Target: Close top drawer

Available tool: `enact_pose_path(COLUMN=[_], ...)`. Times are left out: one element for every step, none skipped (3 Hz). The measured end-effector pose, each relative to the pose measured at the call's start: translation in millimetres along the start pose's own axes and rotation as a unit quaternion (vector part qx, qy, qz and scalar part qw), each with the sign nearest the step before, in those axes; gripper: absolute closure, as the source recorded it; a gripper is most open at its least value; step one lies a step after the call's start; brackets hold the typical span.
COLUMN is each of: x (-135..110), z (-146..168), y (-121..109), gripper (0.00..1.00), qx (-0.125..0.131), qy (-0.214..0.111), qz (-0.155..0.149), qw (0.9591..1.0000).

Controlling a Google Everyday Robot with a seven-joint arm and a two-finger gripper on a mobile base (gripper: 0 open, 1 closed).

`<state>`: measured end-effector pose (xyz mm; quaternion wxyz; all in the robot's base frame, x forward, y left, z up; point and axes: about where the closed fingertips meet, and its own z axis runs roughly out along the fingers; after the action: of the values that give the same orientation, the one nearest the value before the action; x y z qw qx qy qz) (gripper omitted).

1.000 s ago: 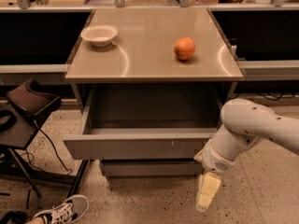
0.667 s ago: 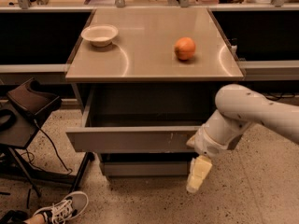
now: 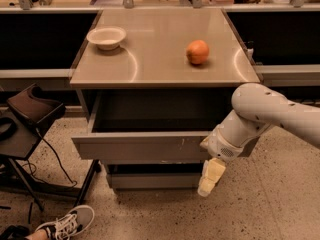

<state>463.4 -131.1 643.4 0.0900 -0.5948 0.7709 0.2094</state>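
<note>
Although the two pale fingers (image 3: 213, 170) are seen edge-on, they are wide apart, and nothing is held between them. They are pointed down at the floor, so the gripper (image 3: 210, 178) hangs just below the lower edge of the top drawer (image 3: 140, 148), in front of the lower drawer front (image 3: 155, 180). Contact with the drawer is made by the wrist housing rather than by the fingers: the white arm (image 3: 265, 111) is brought in from the right and is laid against the right end of the flat front. This posture is judged suited to a push, since no handle is offered for gripping.

The top drawer is located directly under the tabletop (image 3: 160, 66) and is pulled well out, its dark interior exposed. An orange (image 3: 198, 52) and a bowl (image 3: 106, 37) are left on the tabletop, well apart. A shoe (image 3: 67, 223) is seen on the floor at lower left.

Compared with the frame of 1.0 s ago, the gripper has been raised and shifted left, from a position clear of the cabinet to one at the drawer front. The drawer front has been moved back only slightly; closure is not yet achieved.
</note>
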Motion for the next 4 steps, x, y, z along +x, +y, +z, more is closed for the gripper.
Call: enact_pose_path(x=[5.8, 5.4, -6.1, -14.8], z=[6.1, 5.7, -15.9, -27.9], y=[-39.2, -45.1, -86.9, -106.9], gripper=[0.0, 0.0, 0.0, 0.0], qx=[0.0, 0.002, 0.041, 0.064], qy=[0.003, 0.001, -0.023, -0.037], qz=[0.023, 0.027, 0.048, 0.06], qw=[0.9997, 0.9996, 0.9978, 0.9955])
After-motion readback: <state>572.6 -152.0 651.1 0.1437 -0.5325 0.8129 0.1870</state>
